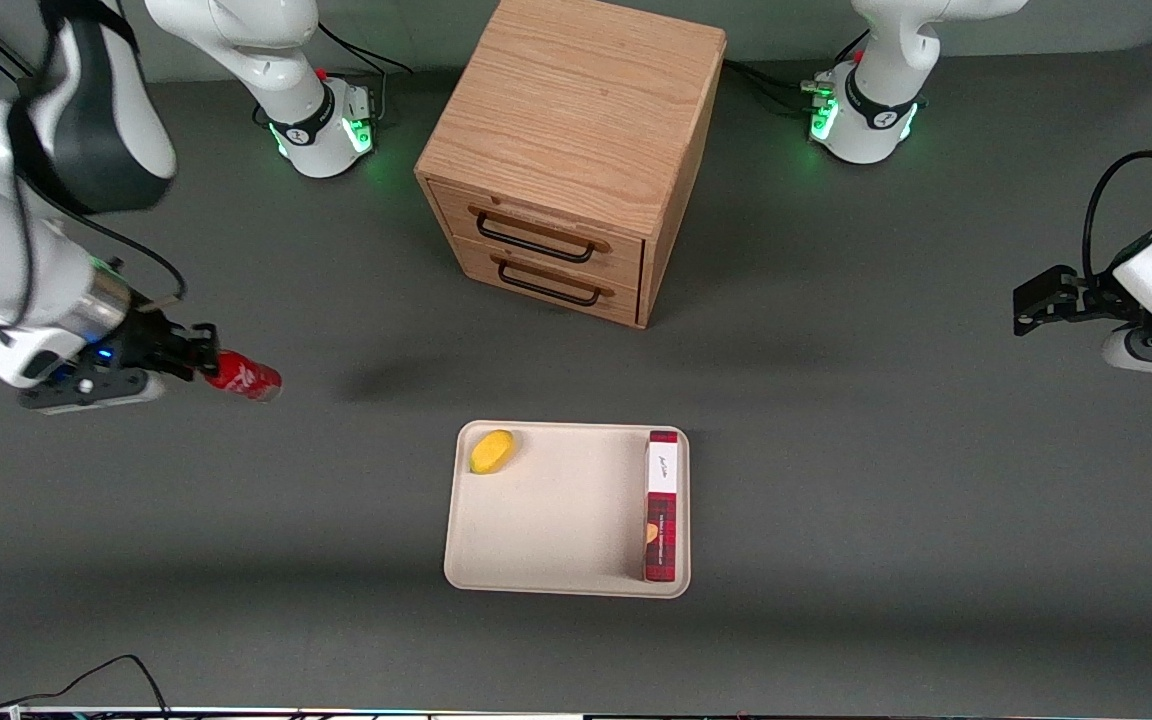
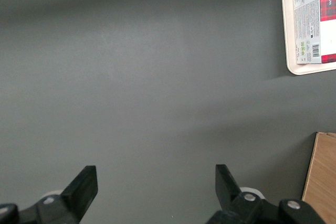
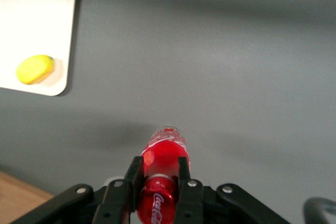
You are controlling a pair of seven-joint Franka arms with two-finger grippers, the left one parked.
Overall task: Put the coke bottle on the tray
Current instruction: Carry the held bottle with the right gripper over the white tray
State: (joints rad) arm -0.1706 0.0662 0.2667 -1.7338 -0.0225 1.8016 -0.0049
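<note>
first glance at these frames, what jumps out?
The red coke bottle stands out, clamped in the working arm's claw and held above bare table toward the working arm's end. Next is the cream tray near the front camera, with a yellow lemon in one corner and a red plaid box along one edge. The wooden two-drawer cabinet sits farther from the camera than the tray.

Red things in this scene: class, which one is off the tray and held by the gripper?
The coke bottle, clamped in the gripper toward the working arm's end of the table. The red plaid box lies on the tray.
</note>
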